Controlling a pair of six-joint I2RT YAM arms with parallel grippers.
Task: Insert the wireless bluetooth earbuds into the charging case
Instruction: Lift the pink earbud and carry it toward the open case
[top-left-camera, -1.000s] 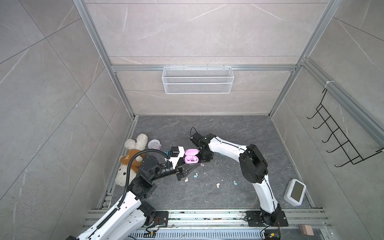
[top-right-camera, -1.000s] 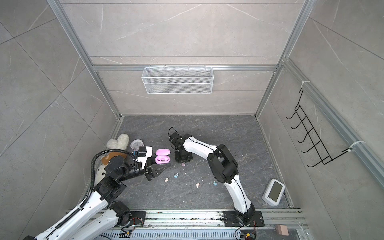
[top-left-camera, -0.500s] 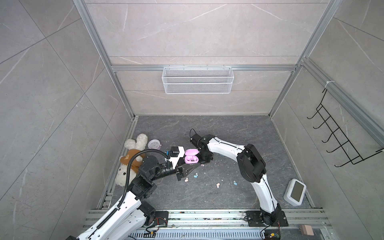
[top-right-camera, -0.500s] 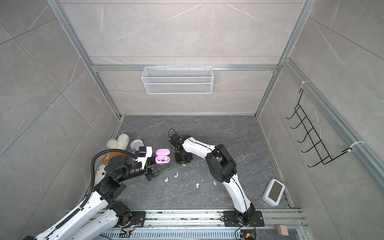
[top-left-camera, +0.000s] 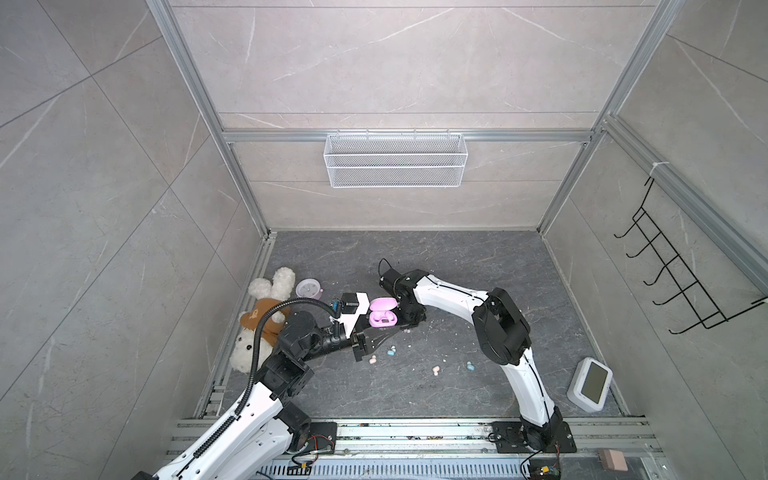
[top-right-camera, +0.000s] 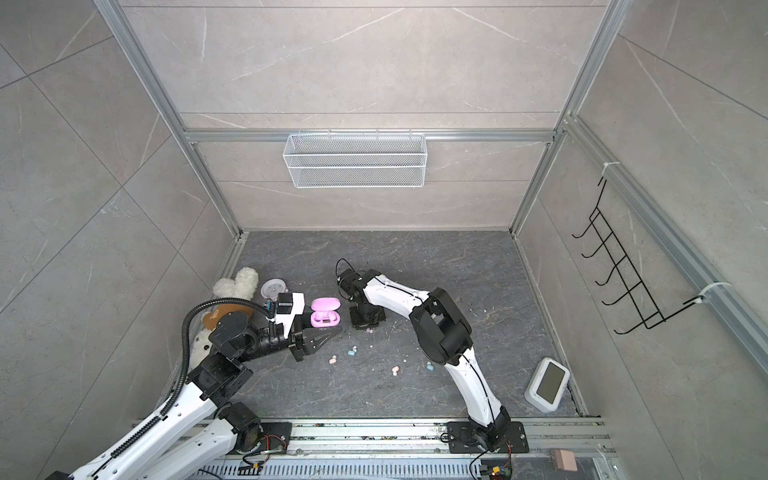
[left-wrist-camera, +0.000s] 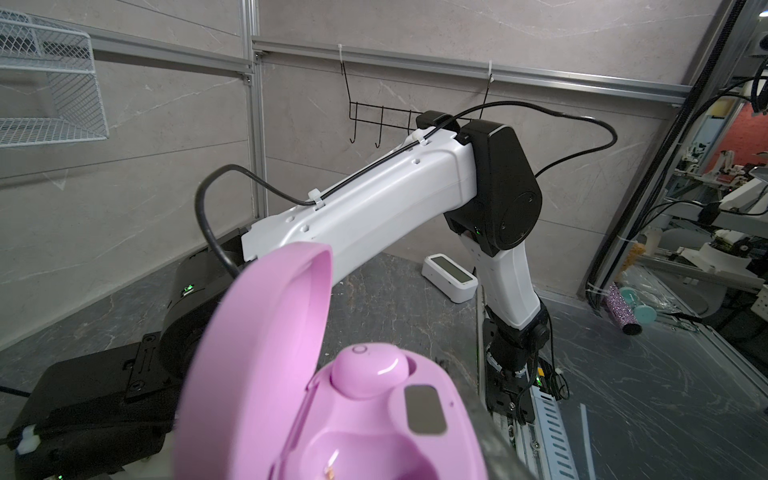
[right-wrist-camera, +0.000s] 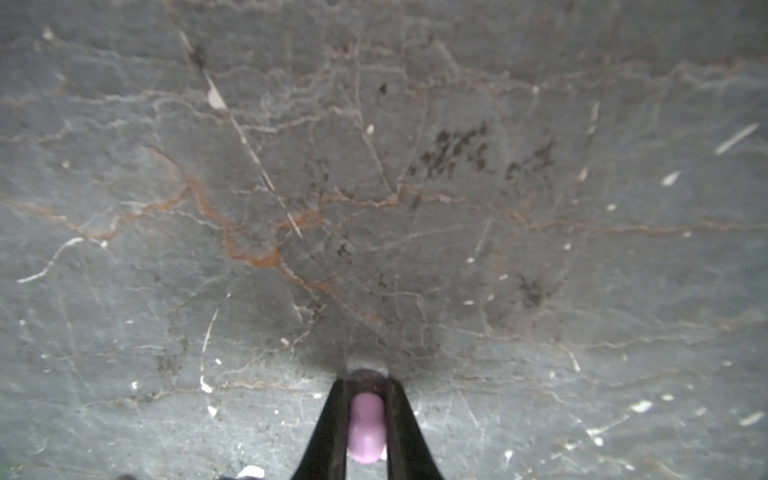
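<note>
The lilac-pink charging case (top-left-camera: 383, 318) (top-right-camera: 325, 313) has its lid up, and my left gripper (top-left-camera: 388, 332) is shut on its base. In the left wrist view one lilac earbud (left-wrist-camera: 365, 370) sits in a well of the case (left-wrist-camera: 415, 449); the other well is empty. My right gripper (right-wrist-camera: 365, 378) points down at the floor just right of the case and is shut on a second lilac earbud (right-wrist-camera: 365, 428) (top-left-camera: 407, 331). Two peach earbuds (top-left-camera: 372, 359) (top-left-camera: 435, 370) and two light blue earbuds (top-left-camera: 390, 352) (top-left-camera: 469, 365) lie loose on the dark floor.
A plush toy (top-left-camera: 266, 320) and a small round lilac dish (top-left-camera: 308, 286) lie by the left wall. A white screen device (top-left-camera: 590, 384) stands at the front right. A wire basket (top-left-camera: 395, 160) hangs on the back wall, a hook rack (top-left-camera: 681, 282) on the right wall.
The right gripper's fingers have closed onto the lilac earbud at the floor. The left arm and the case have stayed still.
</note>
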